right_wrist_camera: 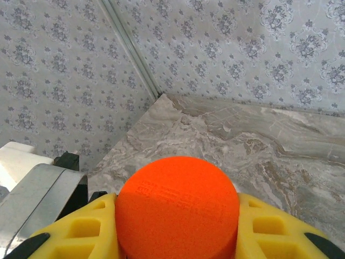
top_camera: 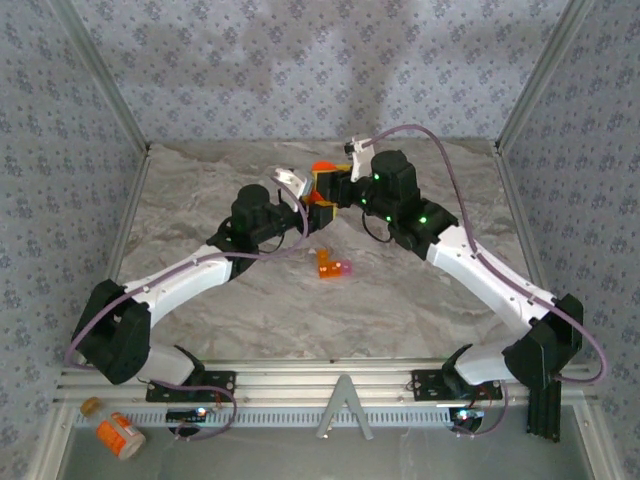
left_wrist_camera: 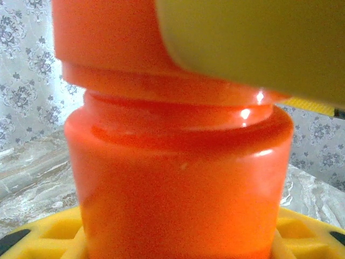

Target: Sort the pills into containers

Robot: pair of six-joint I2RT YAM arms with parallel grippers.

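- Orange bottle (top_camera: 322, 175) is held up off the tabletop (top_camera: 400, 300), caught between both end effectors where the two arms meet.
- Left end effector (top_camera: 310, 200) grasps the bottle's body, and right end effector (top_camera: 340, 185) is clenched on the cap (right_wrist_camera: 178, 210). My guess is that one steadies the bottle while the other twists the cap off, so that pills can go in.
- Box (top_camera: 333, 268) with the pink end lies on the tabletop, nearer the arm bases than either end effector and well apart from both. It looks set aside for its turn.
- Left wrist view adds what the top view cannot: the neck ring between cap and body, and a yellow finger (left_wrist_camera: 259, 43) of the right end effector pressed on the cap's side.
- Right wrist view shows the cap's flat top, seated squarely between its own yellow fingers (right_wrist_camera: 70, 232).
- Whether either container holds pills, I cannot tell.
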